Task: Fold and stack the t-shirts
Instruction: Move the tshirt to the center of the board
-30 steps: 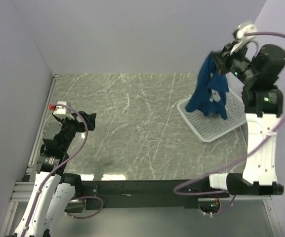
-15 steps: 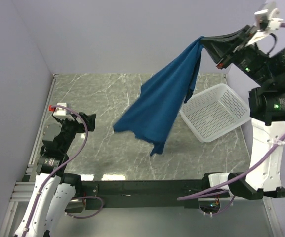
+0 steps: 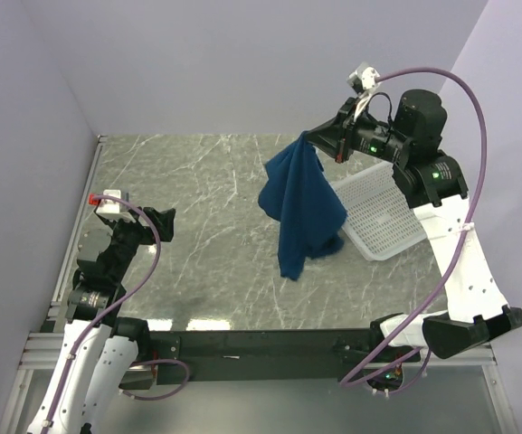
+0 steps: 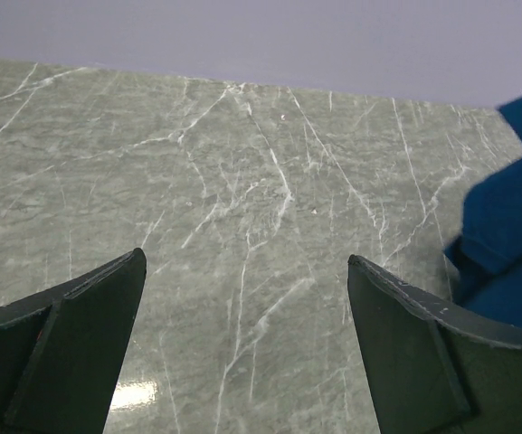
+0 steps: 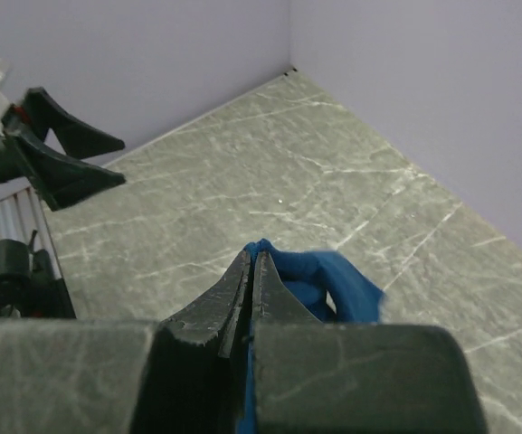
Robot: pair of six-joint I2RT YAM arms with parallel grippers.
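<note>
Hanging in soft vertical folds from one pinched corner, the dark royal-blue cotton t-shirt point(image 3: 301, 203) dangles above the right half of the grey-green, white-veined marble tabletop point(image 3: 197, 199). Its cloth is matte and creased, and it narrows toward a pointed lower hem. The right gripper point(image 3: 308, 138) has its black tapered fingers pressed tight together on that corner. From the right wrist view, the blue fabric point(image 5: 333, 285) bunches just behind the closed tips of the right gripper point(image 5: 256, 249). The left gripper point(image 3: 156, 220) hovers well above the table near its left edge, its wedge-shaped black fingers spread wide with only polished stone between them point(image 4: 244, 260). A blue fold point(image 4: 505, 235) shows at the right edge of that view.

Half a second ago the shirt billowed out like a sail toward the table's middle, with the right arm raised high. Now the cloth has gathered into a narrow drape and the arm reaches lower and further left. The left arm has not shifted.

The white plastic mesh basket point(image 3: 383, 226) lies at the right side. The shirt's lower folds hang in front of its left corner; whether they touch cannot be told.
</note>
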